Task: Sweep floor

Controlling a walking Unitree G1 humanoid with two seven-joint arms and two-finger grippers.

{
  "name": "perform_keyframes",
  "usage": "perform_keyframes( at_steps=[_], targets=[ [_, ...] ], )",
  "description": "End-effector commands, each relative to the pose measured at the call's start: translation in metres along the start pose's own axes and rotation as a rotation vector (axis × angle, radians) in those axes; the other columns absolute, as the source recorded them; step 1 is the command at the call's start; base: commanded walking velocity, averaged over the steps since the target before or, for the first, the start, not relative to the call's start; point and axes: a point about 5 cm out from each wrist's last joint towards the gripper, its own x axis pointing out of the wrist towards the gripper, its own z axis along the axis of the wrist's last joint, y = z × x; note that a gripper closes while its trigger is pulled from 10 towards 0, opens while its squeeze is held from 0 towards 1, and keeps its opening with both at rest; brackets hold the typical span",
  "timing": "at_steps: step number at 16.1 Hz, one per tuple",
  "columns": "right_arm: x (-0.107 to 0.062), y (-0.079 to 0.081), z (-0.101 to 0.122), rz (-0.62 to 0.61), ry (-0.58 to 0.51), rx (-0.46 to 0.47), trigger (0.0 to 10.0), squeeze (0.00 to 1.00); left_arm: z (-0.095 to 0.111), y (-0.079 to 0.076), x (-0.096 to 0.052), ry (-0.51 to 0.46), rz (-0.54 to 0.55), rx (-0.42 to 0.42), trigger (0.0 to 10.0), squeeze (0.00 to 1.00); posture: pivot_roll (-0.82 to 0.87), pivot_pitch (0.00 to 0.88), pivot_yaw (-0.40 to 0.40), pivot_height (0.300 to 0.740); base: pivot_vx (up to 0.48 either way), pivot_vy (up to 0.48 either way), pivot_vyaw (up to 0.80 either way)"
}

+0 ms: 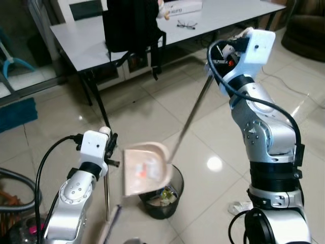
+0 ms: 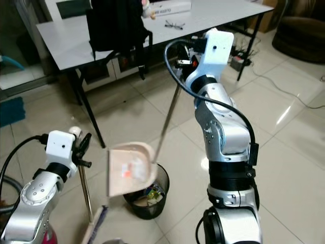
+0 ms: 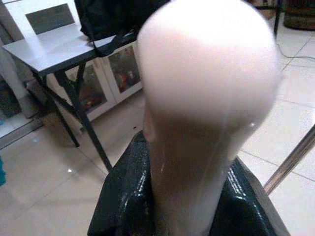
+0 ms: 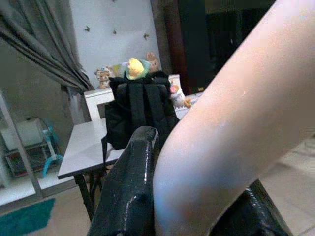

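Right gripper (image 1: 223, 53), upper right, clamps the dustpan (image 1: 146, 169) handle's top — light, stiff, tip-prone over the bin (image 1: 161, 201); left gripper (image 1: 107, 145) clamps the broom (image 1: 106, 190) handle near its top.

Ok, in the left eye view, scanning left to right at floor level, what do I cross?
Left gripper on the broom handle → tilted dustpan → bin → right arm's base.
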Motion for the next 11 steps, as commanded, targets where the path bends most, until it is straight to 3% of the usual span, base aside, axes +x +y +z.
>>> perform_keyframes(
  at_steps=[1,4,7,11],
  targets=[
    [-0.002,0.009,0.018,0.050,-0.101,-0.012,10.0,0.00,0.002,0.002,0.000,-0.010,0.002,0.018,10.0,0.00,-0.04,0.000,0.035,0.740,0.000,0.000,0.00],
    [-0.003,0.012,0.021,0.075,-0.137,-0.072,10.0,0.00,0.001,0.001,0.002,-0.005,-0.002,0.021,10.0,0.00,-0.04,0.000,0.039,0.740,0.000,0.000,0.00],
    [-0.008,0.025,0.024,0.169,-0.202,-0.171,10.0,0.00,0.000,0.001,0.002,-0.001,-0.007,0.023,10.0,0.00,-0.05,0.000,0.040,0.740,0.000,0.000,0.00],
    [-0.019,0.048,0.014,0.313,-0.219,-0.214,10.0,0.00,-0.001,0.000,0.002,0.003,-0.008,0.022,10.0,0.00,-0.05,0.000,0.035,0.740,0.000,0.000,0.00]
  ],
)
